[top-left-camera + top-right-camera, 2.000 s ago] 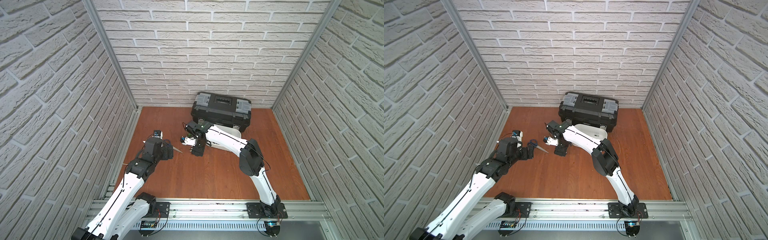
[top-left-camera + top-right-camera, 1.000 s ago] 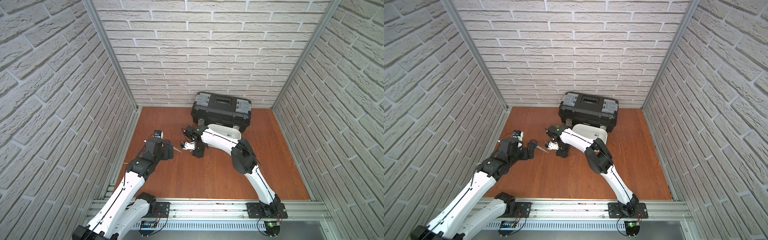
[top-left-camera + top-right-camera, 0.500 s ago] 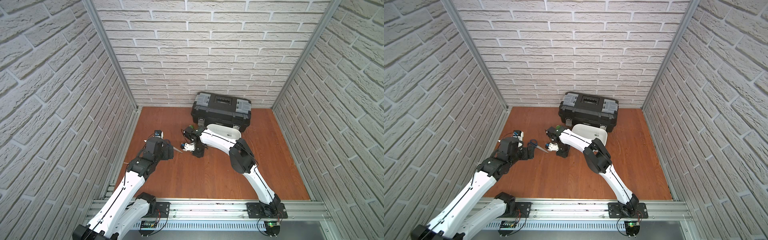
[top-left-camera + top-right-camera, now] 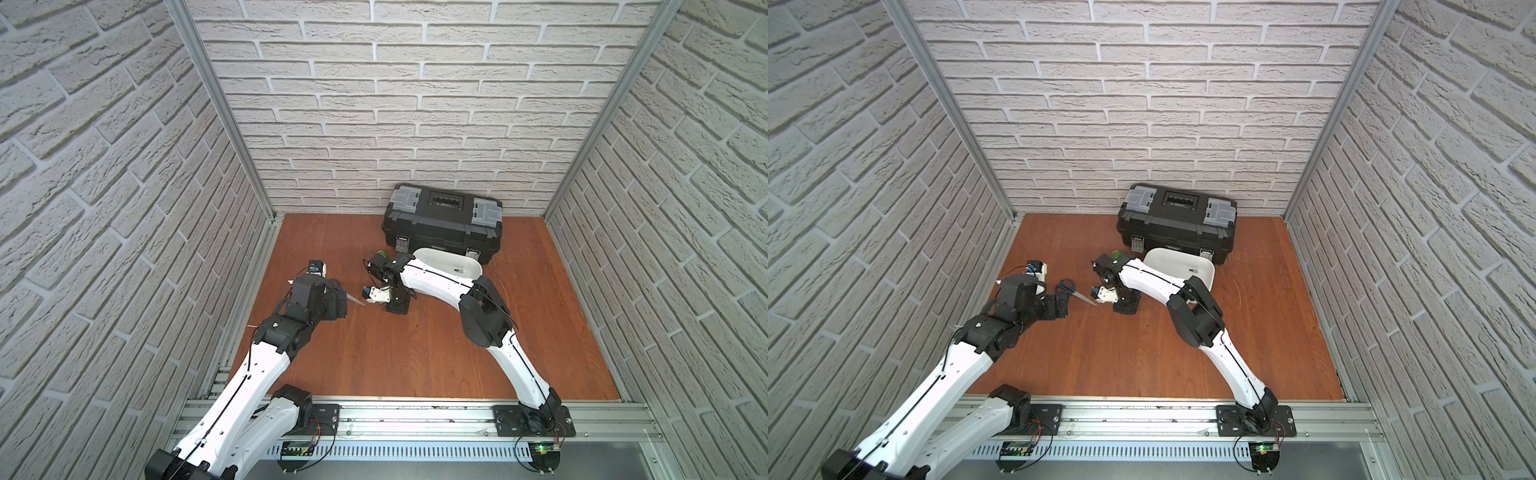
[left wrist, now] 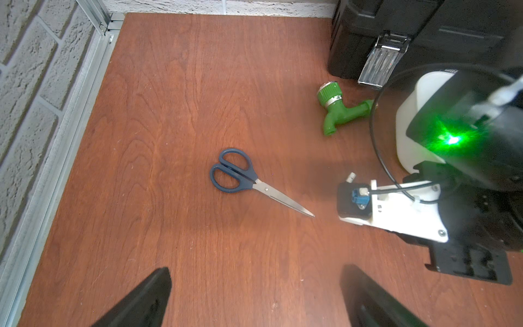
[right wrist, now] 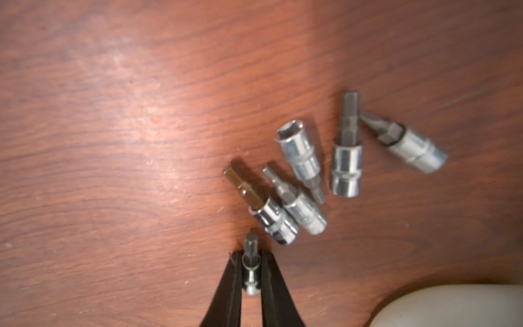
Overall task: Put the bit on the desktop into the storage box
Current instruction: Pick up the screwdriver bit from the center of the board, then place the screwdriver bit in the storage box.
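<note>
In the right wrist view my right gripper (image 6: pixel 251 254) is shut on a small silver bit (image 6: pixel 251 279), whose dark tip sticks out past the fingertips. Several more bits (image 6: pixel 300 154) lie close together on the reddish-brown desktop (image 6: pixel 113 141) just beyond it. In both top views the right gripper (image 4: pixel 397 307) points straight down at the desktop, left of the white storage box (image 4: pixel 478 266). A small dark piece lies inside the box (image 4: pixel 1204 264). My left gripper (image 5: pixel 256 271) is open and holds nothing, near the scissors.
A black toolbox (image 4: pixel 442 220) with grey latches stands against the back wall, right behind the storage box. Blue-handled scissors (image 5: pixel 249 181) lie between the two grippers. A green plastic tap (image 5: pixel 336 110) lies near the toolbox. Brick walls close in three sides.
The right gripper's jaws have closed on one bit at the edge of the cluster. The left arm has not moved.
</note>
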Robot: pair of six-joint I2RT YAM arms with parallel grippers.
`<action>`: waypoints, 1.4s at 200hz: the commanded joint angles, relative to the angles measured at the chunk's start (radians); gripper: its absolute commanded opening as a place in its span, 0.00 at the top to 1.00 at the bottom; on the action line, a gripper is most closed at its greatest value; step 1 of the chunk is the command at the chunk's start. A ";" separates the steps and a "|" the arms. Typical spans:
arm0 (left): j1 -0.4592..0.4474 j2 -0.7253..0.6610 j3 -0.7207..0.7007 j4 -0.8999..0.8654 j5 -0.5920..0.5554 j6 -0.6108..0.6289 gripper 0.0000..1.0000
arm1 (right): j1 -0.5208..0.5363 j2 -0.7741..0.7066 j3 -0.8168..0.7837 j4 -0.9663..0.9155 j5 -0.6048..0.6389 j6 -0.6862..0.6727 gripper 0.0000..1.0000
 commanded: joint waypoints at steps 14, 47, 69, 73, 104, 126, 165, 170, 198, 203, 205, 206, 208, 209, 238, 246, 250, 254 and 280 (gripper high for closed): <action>0.009 -0.005 0.010 0.007 -0.015 -0.003 0.02 | 0.005 -0.064 -0.066 0.004 0.000 0.002 0.90; 0.009 -0.002 0.009 0.007 -0.013 -0.003 0.02 | 0.005 -0.119 -0.113 0.025 0.002 0.014 0.91; 0.010 0.001 0.011 0.007 -0.012 -0.003 0.02 | 0.003 -0.161 -0.135 0.036 0.009 0.036 0.92; 0.009 0.001 0.011 0.007 -0.012 -0.004 0.02 | 0.003 -0.168 -0.136 0.036 0.009 0.040 0.93; 0.009 0.001 0.011 0.009 -0.008 -0.003 0.02 | -0.004 -0.235 -0.145 0.036 -0.007 0.063 0.93; 0.009 0.003 0.011 0.009 -0.006 -0.004 0.02 | -0.019 -0.287 -0.143 0.038 -0.001 0.076 0.94; 0.009 0.002 0.011 0.010 0.001 -0.004 0.02 | -0.074 -0.374 -0.129 0.036 0.025 0.102 0.94; 0.009 0.003 0.012 0.010 0.001 -0.004 0.02 | -0.084 -0.384 -0.129 0.036 0.030 0.106 0.95; 0.011 0.002 0.013 0.011 0.007 -0.005 0.02 | -0.152 -0.414 -0.140 0.034 0.061 0.129 0.94; 0.009 0.002 0.013 0.011 0.008 -0.005 0.02 | -0.167 -0.447 -0.144 0.035 0.062 0.134 0.94; 0.009 0.003 0.013 0.010 0.008 -0.005 0.02 | -0.173 -0.451 -0.146 0.036 0.065 0.136 0.94; 0.010 0.004 0.013 0.010 0.008 -0.005 0.02 | -0.176 -0.452 -0.147 0.036 0.065 0.138 0.94; 0.010 0.004 0.013 0.011 0.008 -0.005 0.02 | -0.182 -0.454 -0.147 0.036 0.065 0.141 0.94; 0.010 0.005 0.014 0.011 0.009 -0.005 0.02 | -0.186 -0.455 -0.149 0.037 0.065 0.141 0.94; 0.010 0.012 0.017 0.013 0.012 -0.003 0.02 | -0.273 -0.467 -0.174 0.043 0.072 0.171 0.94; 0.010 0.014 0.019 0.013 0.012 -0.003 0.02 | -0.293 -0.466 -0.183 0.047 0.074 0.177 0.94; 0.011 0.016 0.019 0.013 0.014 -0.004 0.02 | -0.301 -0.466 -0.185 0.049 0.076 0.182 0.94; 0.012 0.018 0.020 0.013 0.014 -0.003 0.02 | -0.311 -0.465 -0.190 0.050 0.075 0.186 0.94; 0.010 0.024 0.021 0.018 0.018 -0.001 0.02 | -0.357 -0.450 -0.215 0.065 0.074 0.205 0.94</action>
